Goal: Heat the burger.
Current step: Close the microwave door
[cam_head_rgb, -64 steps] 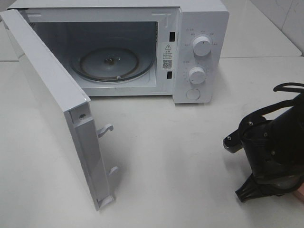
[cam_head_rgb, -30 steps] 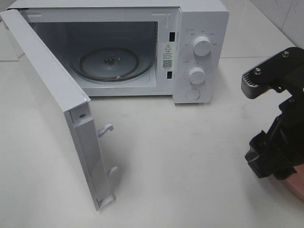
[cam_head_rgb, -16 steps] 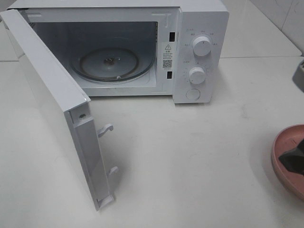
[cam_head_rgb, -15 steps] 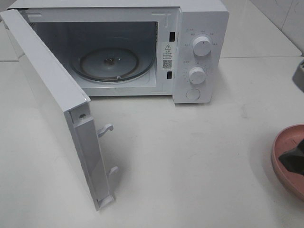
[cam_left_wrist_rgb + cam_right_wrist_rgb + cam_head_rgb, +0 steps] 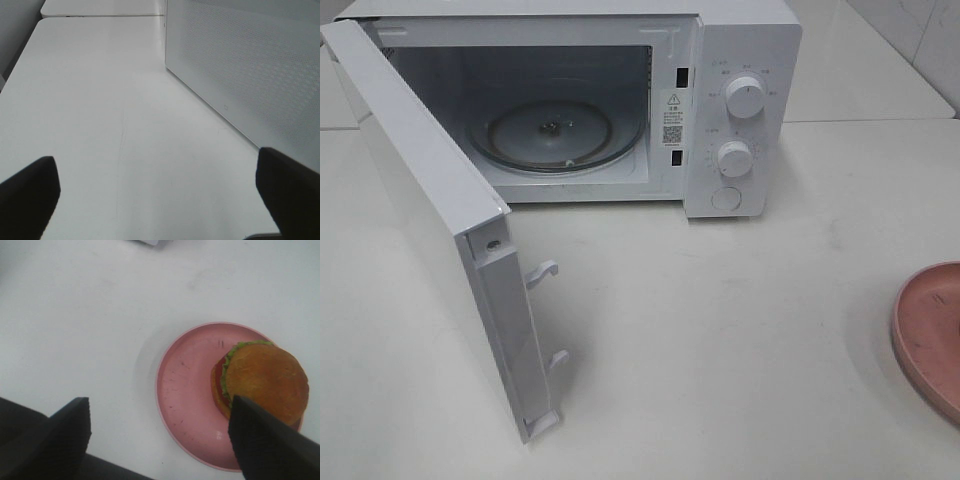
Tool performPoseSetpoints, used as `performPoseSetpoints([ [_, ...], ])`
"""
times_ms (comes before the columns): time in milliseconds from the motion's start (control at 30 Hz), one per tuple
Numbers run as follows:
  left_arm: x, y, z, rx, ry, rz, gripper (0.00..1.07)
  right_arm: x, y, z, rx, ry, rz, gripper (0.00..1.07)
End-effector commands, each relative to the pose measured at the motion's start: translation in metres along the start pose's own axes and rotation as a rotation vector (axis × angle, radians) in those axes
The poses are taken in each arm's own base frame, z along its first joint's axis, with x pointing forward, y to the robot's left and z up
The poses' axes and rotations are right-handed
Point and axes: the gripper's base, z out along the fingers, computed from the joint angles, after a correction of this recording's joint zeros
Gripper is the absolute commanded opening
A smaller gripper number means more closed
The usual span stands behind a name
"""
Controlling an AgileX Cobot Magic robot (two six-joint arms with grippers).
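Observation:
The burger point(image 5: 265, 380), with a tan bun and a green frill, sits on the right side of a pink plate point(image 5: 185, 390) in the right wrist view. My right gripper point(image 5: 160, 440) is open and hangs above the table beside the plate, touching nothing. In the exterior view only the plate's edge point(image 5: 930, 330) shows at the right border; the burger and both grippers are out of that frame. My left gripper point(image 5: 159, 200) is open and empty above bare table, next to the microwave door point(image 5: 250, 65).
The white microwave point(image 5: 740, 40) stands at the back with its door point(image 5: 430, 220) swung wide open to the left front. A glass turntable point(image 5: 555, 135) lies inside. Two knobs point(image 5: 745, 97) sit on its right panel.
My right arm has risen and drawn off to the right, out of the exterior view. The pink plate's edge, which it covered before, now shows. The microwave has not changed.

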Motion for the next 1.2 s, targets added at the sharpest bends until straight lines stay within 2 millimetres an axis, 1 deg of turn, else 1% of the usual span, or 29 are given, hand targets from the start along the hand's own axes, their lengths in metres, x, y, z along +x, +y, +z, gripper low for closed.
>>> performPoseSetpoints([
  [33, -0.001, 0.000, -0.001, 0.000, -0.020, -0.006, 1.01, 0.007, -0.004, -0.009, 0.028, -0.042, 0.021, 0.76],
  [100, -0.001, 0.000, -0.001, 0.000, -0.020, -0.006, 1.01, 0.021, -0.006, -0.015, 0.048, -0.093, 0.066, 0.76],
  [200, -0.001, 0.000, -0.001, 0.000, -0.020, -0.006, 1.01, 0.026, -0.006, -0.015, 0.055, -0.100, 0.078, 0.76],
  [233, -0.001, 0.000, -0.001, 0.000, -0.020, -0.006, 1.01, 0.036, -0.006, -0.014, 0.070, -0.117, 0.102, 0.76],
  [267, -0.001, 0.000, -0.001, 0.000, -0.020, -0.006, 1.01, 0.042, -0.006, -0.012, 0.080, -0.122, 0.112, 0.76],
  [300, -0.001, 0.000, -0.001, 0.000, -0.020, -0.006, 1.01, 0.042, -0.006, -0.012, 0.080, -0.122, 0.112, 0.76],
  [333, -0.001, 0.000, -0.001, 0.000, -0.020, -0.006, 1.01, 0.049, -0.006, -0.010, 0.099, -0.133, 0.131, 0.76],
  [467, -0.001, 0.000, -0.001, 0.000, -0.020, -0.006, 1.01, 0.056, -0.005, -0.009, 0.120, -0.190, 0.154, 0.76],
  [533, -0.001, 0.000, -0.001, 0.000, -0.020, -0.006, 1.01, 0.062, -0.003, -0.015, 0.139, -0.242, 0.164, 0.76],
  [733, -0.001, 0.000, -0.001, 0.000, -0.020, -0.006, 1.01, 0.068, -0.002, -0.021, 0.175, -0.291, 0.195, 0.76],
  [800, -0.001, 0.000, -0.001, 0.000, -0.020, -0.006, 1.01, 0.074, 0.000, -0.026, 0.214, -0.342, 0.223, 0.76],
  [1200, -0.001, 0.000, -0.001, 0.000, -0.020, -0.006, 1.01, 0.074, 0.000, -0.026, 0.224, -0.339, 0.228, 0.76],
])
